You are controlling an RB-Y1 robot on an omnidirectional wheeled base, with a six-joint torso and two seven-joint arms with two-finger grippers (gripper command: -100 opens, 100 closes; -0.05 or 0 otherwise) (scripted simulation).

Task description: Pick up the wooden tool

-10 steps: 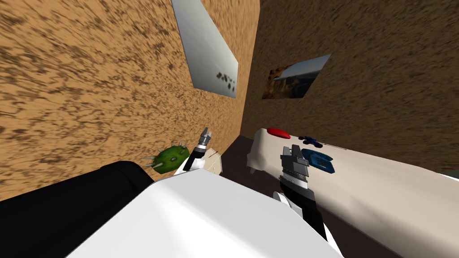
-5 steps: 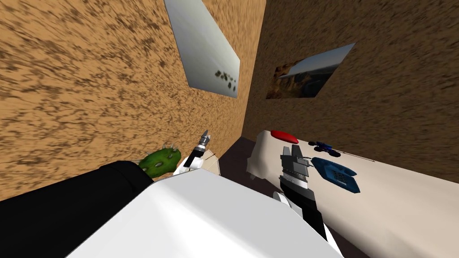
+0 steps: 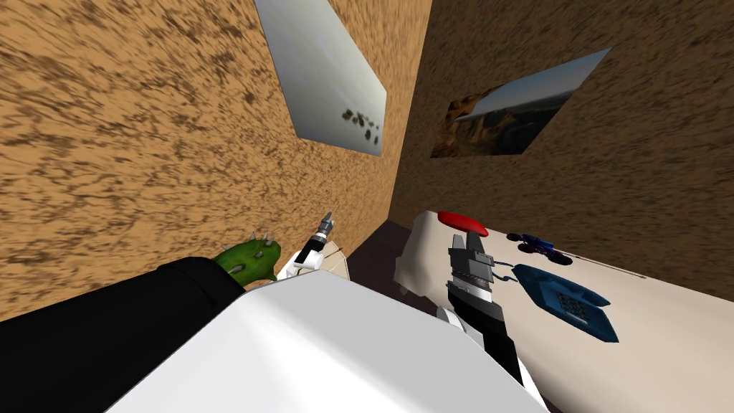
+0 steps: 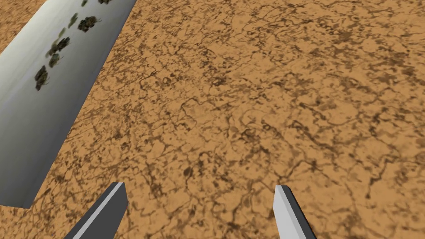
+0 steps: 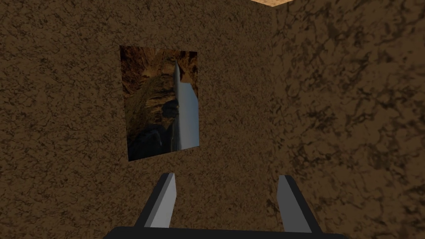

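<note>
Over the pale table (image 3: pixel 645 344) in the head view, your right gripper (image 3: pixel 467 240) hovers short of a thin dark stick (image 3: pixel 609 267) beyond the blue phone (image 3: pixel 566 301) (likeliest the wooden tool), left gripper (image 3: pixel 327 217) held wallward, probably for clearance, and the left then right wrist views show fingers (image 4: pixel 112 207) spread wide, ready to grasp.

A blue phone (image 3: pixel 566 301) crowds the right hand (image 3: pixel 466 241)

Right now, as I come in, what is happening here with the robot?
Nothing is held yet. Both pincers are open and empty. The right pincer hangs by the near end of a beige table, near a red disc and a blue telephone. The left pincer points at the wall, beside a green spiky plant.
</note>
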